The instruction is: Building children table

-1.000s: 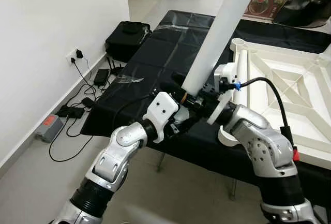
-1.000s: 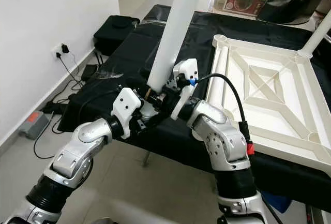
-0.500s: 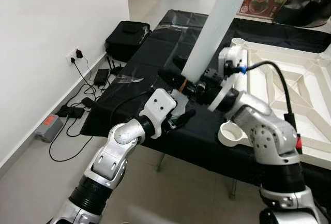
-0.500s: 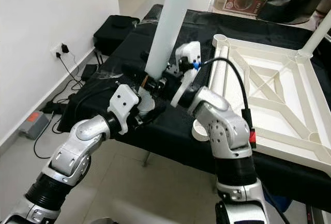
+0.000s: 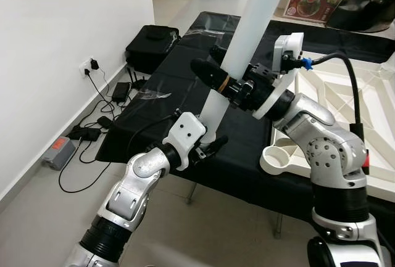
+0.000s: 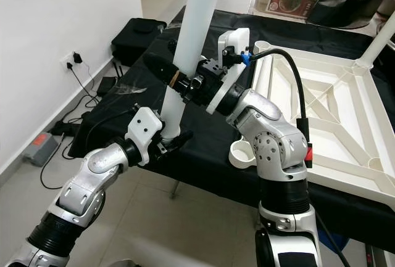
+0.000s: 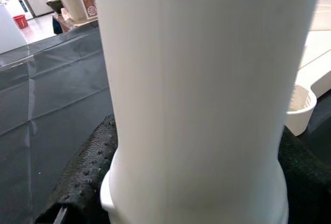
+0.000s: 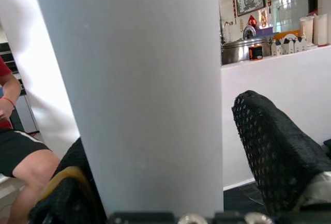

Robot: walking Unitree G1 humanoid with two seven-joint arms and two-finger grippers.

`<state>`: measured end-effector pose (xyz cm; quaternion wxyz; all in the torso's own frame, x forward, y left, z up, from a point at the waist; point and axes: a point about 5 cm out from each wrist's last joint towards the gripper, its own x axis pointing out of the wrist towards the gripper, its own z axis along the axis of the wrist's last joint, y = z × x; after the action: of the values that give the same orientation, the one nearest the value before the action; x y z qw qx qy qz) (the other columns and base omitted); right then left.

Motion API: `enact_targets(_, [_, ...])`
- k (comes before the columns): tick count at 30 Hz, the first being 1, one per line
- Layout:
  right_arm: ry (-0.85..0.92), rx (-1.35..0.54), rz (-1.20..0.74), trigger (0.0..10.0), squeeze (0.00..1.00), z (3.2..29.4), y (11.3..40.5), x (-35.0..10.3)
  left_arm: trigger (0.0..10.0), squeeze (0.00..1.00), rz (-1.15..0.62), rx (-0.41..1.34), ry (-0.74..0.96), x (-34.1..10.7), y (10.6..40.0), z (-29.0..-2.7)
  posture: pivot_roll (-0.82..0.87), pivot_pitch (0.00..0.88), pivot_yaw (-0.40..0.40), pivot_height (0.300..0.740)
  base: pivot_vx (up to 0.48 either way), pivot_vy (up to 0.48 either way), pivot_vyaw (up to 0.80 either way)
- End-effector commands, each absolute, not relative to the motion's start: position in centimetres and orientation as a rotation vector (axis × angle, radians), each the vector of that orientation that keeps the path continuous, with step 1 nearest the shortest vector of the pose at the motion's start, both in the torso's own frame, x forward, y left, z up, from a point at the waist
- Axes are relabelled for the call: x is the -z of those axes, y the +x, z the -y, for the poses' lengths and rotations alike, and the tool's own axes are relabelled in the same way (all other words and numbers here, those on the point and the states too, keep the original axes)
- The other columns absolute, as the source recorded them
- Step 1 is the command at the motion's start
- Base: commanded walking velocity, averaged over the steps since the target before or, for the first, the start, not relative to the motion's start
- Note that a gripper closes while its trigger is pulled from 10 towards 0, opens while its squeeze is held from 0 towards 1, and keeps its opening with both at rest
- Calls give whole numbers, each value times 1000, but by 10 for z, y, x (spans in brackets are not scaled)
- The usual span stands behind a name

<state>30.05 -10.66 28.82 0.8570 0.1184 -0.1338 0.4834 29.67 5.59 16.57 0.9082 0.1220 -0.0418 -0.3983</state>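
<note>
Against the white wall on the left, a wall socket (image 5: 91,65) feeds cables that trail across the floor to a grey power strip (image 5: 58,152), and a black bag (image 5: 152,44) sits on the floor just beyond the desk's far-left corner. The desk (image 5: 179,63) is covered with a black cloth. The left gripper (image 5: 207,145) is positioned at the desk's near edge, its fingers (image 7: 85,169) closed around the lower end of the white table leg (image 5: 237,51). The leg is a long white tube that rises steeply from this gripper, tilting slightly to the right and continuing out of view at the top. Higher on the leg, the right gripper (image 5: 217,74) reaches in from the right, its fingers (image 8: 271,151) open on either side of the tube. To the right, the white tabletop (image 6: 321,100) lies upside down on the desk, ribbed underside facing up, with a round leg socket (image 5: 278,158) at its near-left corner.
</note>
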Motion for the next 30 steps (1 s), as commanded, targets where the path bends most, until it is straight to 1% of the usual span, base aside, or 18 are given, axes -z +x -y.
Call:
enact_targets(1, [246, -1080, 289, 10000, 0, 93, 294, -293, 10000, 0, 87, 940, 316, -159, 285, -38, 122, 44, -34, 740, 0, 0, 0])
enact_targets(7, [243, -1076, 260, 10000, 0, 92, 295, -288, 10000, 0, 87, 950, 324, -160, 285, -38, 124, 42, -39, 740, 0, 0, 0])
enact_targets(13, [180, -984, 206, 10000, 0, 95, 305, -275, 10000, 0, 84, 963, 322, -158, 281, -35, 126, 50, -40, 740, 0, 0, 0])
enact_targets(26, [158, -994, 194, 9961, 0, 91, 304, -270, 10000, 0, 99, 961, 331, -161, 283, -35, 128, 55, -37, 740, 0, 0, 0])
enact_targets(27, [158, -1005, 194, 0, 0, 90, 302, -269, 10000, 0, 98, 962, 337, -161, 283, -36, 128, 55, -39, 740, 0, 0, 0])
enact_targets(30, [162, -1016, 195, 0, 0, 89, 301, -269, 10000, 0, 97, 964, 338, -161, 282, -36, 128, 57, -38, 740, 0, 0, 0])
